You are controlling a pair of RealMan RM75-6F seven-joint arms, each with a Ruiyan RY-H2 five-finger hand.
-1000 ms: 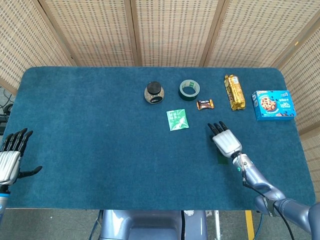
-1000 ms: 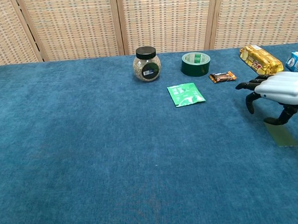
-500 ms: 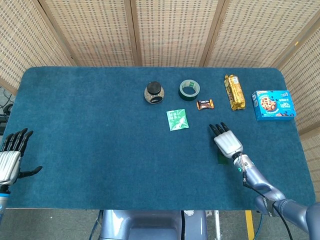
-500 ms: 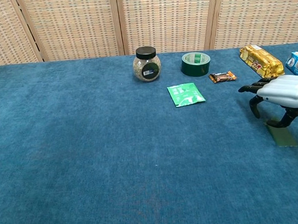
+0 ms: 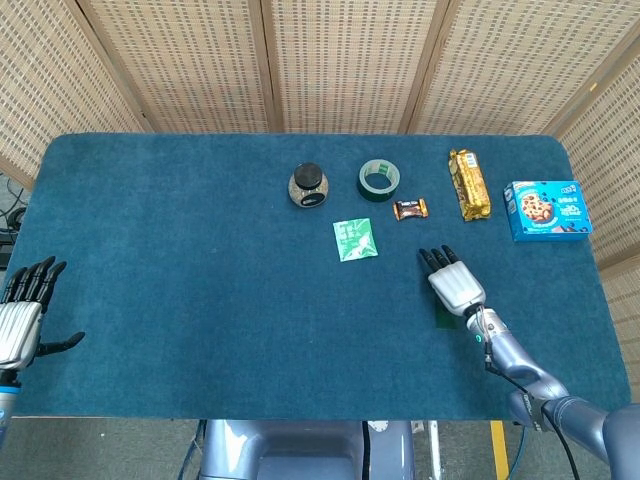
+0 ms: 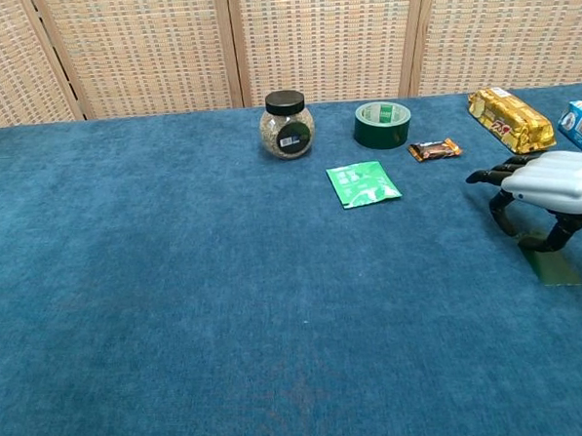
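Your table (image 5: 180, 260), covered in blue cloth, looks the same as a second ago: nothing on it has shifted. What has changed is your right hand (image 5: 455, 283), which has drifted a little toward the right edge and sunk lower over the cloth. In the chest view it now sits with its fingers (image 6: 503, 213) arched downward and the thumb tip at, or just above, the thin dark green sachet (image 6: 553, 265) that lies flat near the right edge, closer to the near side than the other items. The hand holds nothing yet, with its fingers apart; whether the thumb actually touches the sachet I cannot tell. I judge you are settling in to pick that sachet up, and because it lies so flat you will need the fingertips right at its edge.

Your left hand (image 5: 20, 315) hangs spread and empty off the near left corner, unmoved.

Along the far side, well apart from your hand, lie the blue cookie box (image 5: 545, 209), the gold snack bar (image 5: 468, 184), the tape roll (image 5: 379, 179), the jar (image 5: 308, 185), the light green packet (image 5: 355, 239) and the small brown candy (image 5: 409, 209).
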